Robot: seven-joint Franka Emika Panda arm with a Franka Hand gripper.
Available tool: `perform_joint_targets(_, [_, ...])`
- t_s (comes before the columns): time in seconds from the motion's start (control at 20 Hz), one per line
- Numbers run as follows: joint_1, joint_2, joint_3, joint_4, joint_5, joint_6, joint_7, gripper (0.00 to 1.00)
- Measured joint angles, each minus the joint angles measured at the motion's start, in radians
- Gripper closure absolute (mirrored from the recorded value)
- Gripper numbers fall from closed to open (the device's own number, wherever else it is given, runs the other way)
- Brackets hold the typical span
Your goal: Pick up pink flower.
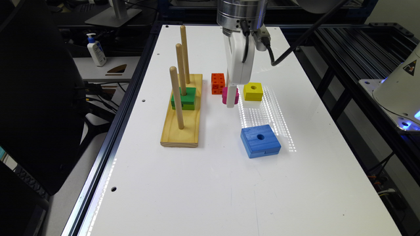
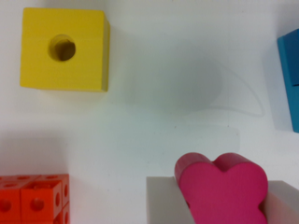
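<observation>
The pink flower [image 2: 223,184] is a magenta four-lobed block. It sits between the two grey fingers [image 2: 163,201] of my gripper [image 2: 222,205], which press on it from both sides. In the exterior view the pink flower [image 1: 224,95] shows partly behind the white gripper [image 1: 230,98], which comes straight down between the orange cube and the yellow block. The gripper is shut on the flower. I cannot tell whether the flower rests on the white table [image 1: 210,183] or is just off it.
An orange cube with holes [image 1: 218,83] stands close beside the flower, toward the exterior view's left. A yellow block with a hole [image 1: 253,91] stands to its right. Nearer lies a blue block [image 1: 260,140]. A wooden peg board [image 1: 181,111] carries a green block [image 1: 183,98].
</observation>
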State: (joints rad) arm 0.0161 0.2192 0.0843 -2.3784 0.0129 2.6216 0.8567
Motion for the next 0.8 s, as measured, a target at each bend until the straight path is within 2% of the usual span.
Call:
perform_joint_targets(0.1, [0.0, -0.025, 0.0, 0.001, 0.0, -0.02, 0.0, 1.0])
perform_joint_targets(0.3, [0.0, -0.096, 0.001, 0.0, 0.0, -0.092, 0.0, 1.0])
perform_joint_targets(0.4, [0.0, -0.11, 0.001, -0.001, 0.0, -0.107, 0.0, 1.0])
perform_joint_targets(0.6, [0.0, -0.119, 0.001, 0.001, 0.0, -0.112, 0.001, 1.0])
perform_joint_targets(0.8, [0.0, -0.184, 0.001, 0.004, 0.0001, -0.174, 0.001, 1.0])
